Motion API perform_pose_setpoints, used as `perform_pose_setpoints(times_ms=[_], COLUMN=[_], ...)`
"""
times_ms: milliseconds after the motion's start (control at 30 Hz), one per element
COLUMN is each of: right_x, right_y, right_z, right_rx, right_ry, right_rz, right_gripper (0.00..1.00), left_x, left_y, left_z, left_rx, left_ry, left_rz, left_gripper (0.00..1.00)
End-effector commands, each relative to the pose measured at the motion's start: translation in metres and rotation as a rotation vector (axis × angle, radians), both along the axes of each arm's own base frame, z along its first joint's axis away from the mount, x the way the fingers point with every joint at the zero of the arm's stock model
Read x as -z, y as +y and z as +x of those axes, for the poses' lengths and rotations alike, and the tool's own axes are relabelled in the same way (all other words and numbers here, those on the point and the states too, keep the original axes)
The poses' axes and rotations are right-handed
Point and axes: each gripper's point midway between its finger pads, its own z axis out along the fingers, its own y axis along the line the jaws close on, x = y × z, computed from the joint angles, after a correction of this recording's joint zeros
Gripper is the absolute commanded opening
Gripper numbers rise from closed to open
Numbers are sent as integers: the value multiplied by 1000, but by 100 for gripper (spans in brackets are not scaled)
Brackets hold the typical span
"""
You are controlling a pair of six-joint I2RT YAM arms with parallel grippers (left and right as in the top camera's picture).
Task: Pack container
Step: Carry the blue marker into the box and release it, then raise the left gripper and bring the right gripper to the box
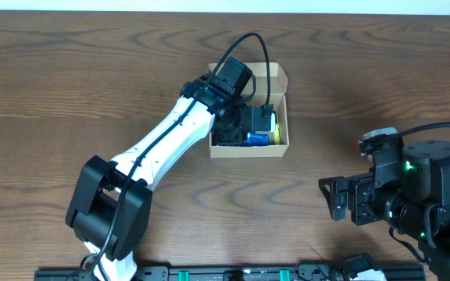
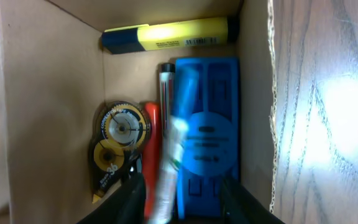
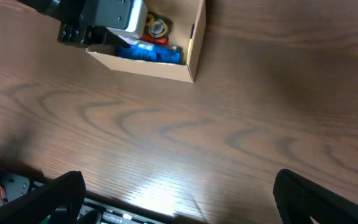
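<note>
Left wrist view: the left claw (image 2: pixel 180 199) is hanging half open over the cardboard box (image 2: pixel 48 93), a white marker (image 2: pixel 165 143) lying lengthwise between its fingers (image 2: pixel 131 202); the right claw (image 3: pixel 179 180) is sitting wide, farther off.

Blurred white stick (image 2: pixel 166 163), possibly marker, cut off below; left hand (image 1: pixel 231 125) half-hides container (image 1: pixel 248 151).

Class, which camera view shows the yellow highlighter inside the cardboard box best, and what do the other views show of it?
The left wrist view: the yellow highlighter lies whole along the box wall, label visible. Overhead shows only a yellow sliver beside the arm. The right wrist view shows just a thin yellow sliver of it along the box wall.
</note>
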Motion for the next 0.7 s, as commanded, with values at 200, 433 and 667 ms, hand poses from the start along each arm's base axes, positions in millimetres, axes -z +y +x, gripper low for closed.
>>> perform_pose_setpoints(times_ms=[200, 433, 667], right_x=[0, 0, 0], right_y=[2, 2, 2], right_z=[-1, -1, -1], right_rx=[-20, -20, -20], right_ry=[-3, -3, -3], right_rz=[-4, -4, -4], right_gripper=[99, 99, 99], left_x=[-86, -153, -168], left_y=[11, 53, 113], left_z=[-2, -1, 7], left_rx=[-288, -573, -936], left_ry=[-43, -142, -36], left_rz=[-162, -254, -345], left_gripper=[35, 6, 6])
